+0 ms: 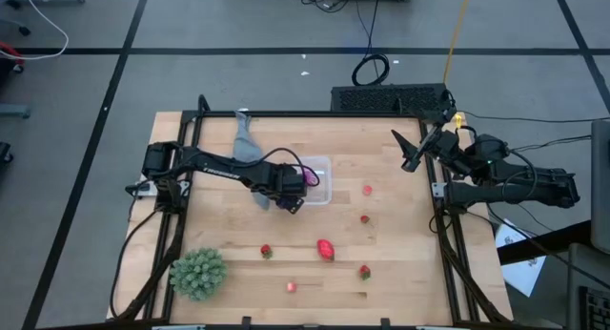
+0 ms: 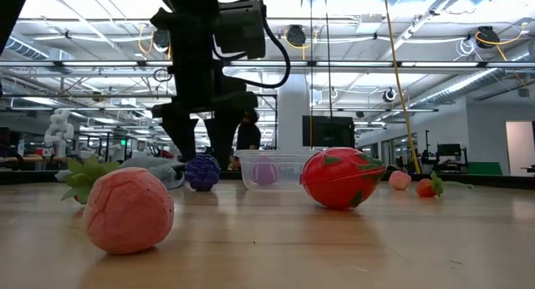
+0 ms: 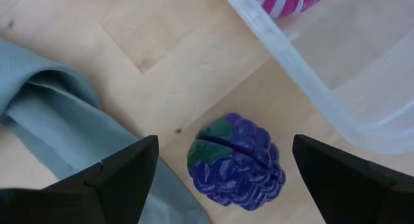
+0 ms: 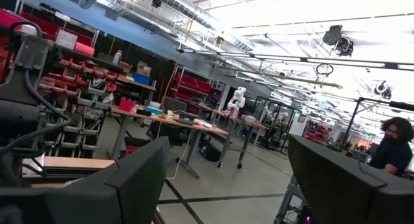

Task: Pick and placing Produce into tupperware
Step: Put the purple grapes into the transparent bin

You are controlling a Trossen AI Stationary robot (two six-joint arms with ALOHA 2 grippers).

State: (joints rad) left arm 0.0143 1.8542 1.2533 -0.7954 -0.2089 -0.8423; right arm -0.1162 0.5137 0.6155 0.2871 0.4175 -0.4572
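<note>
Blue-purple berry [image 3: 235, 161] on the desk [image 1: 400, 263], just beside the tupperware [image 3: 336, 94] and touching the grey cloth [image 3: 58, 114]: centre between the wide-open fingers of left tool [image 3: 223, 169], descend straight, avoid pinching cloth, close gently; right tool [image 1: 412, 156] open, idle.

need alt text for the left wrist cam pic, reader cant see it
A dark blue-purple toy berry lies on the wooden table, between the open fingers of the left end effector. A grey cloth lies beside the berry, and the clear tupperware, with a magenta fruit inside, sits just beyond it.
</note>
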